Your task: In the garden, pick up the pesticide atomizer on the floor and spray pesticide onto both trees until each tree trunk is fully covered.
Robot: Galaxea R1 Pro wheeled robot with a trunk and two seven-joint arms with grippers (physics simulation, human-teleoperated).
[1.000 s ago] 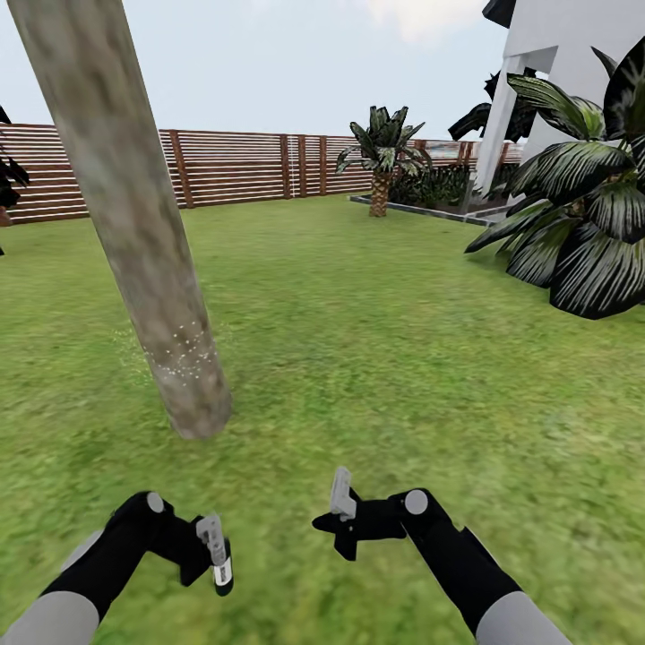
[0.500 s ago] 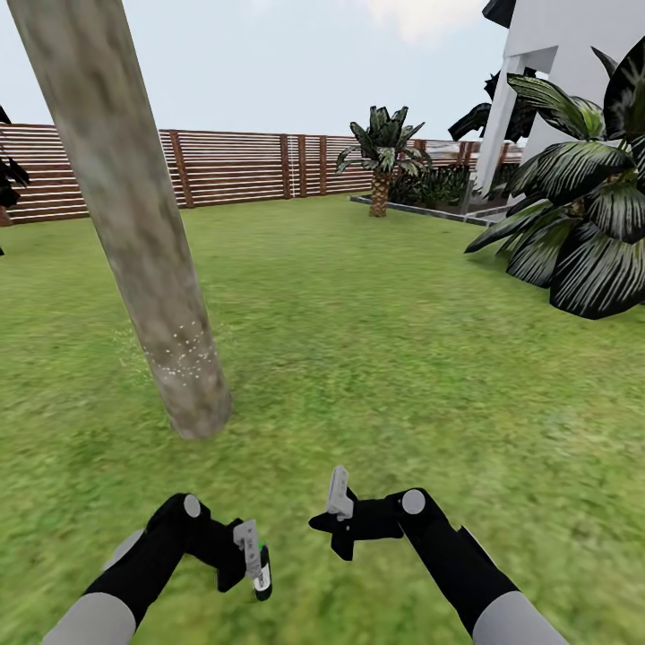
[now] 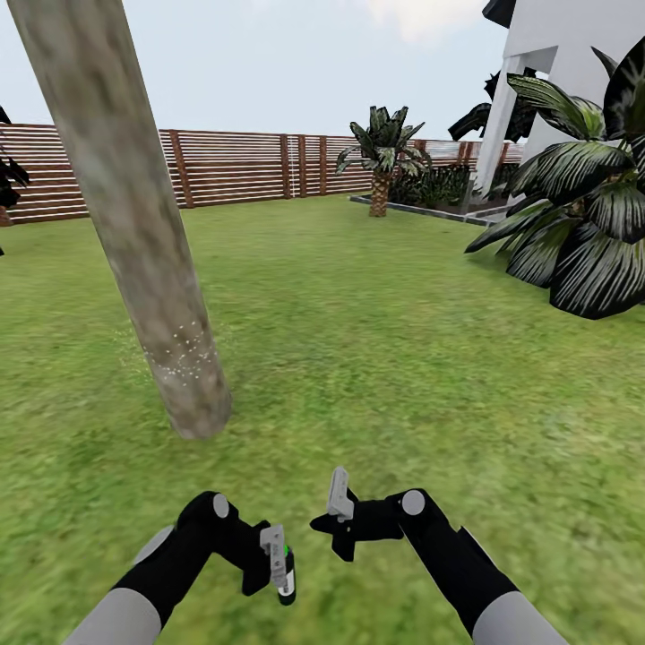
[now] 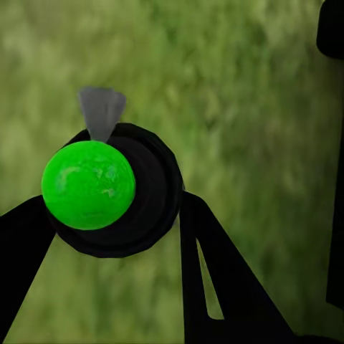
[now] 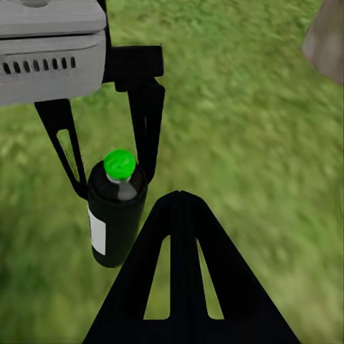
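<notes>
Tree trunk (image 3: pixel 134 224) stands on the lawn (image 3: pixel 376 358), ahead-left of both claws. Fence (image 3: pixel 233 166) runs behind it. Palm (image 3: pixel 383 157) stands far ahead; building (image 3: pixel 555 81) at right.

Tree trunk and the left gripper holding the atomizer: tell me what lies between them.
Only bare lawn: in the head view, open grass separates the tree trunk from the left gripper shut on the atomizer.

no readable text, atomizer label (image 5: pixel 98 235) blank

left gripper (image 3: pixel 279 563): clamped, pointing down | right gripper (image 3: pixel 339 494): fingers together, raised
</notes>
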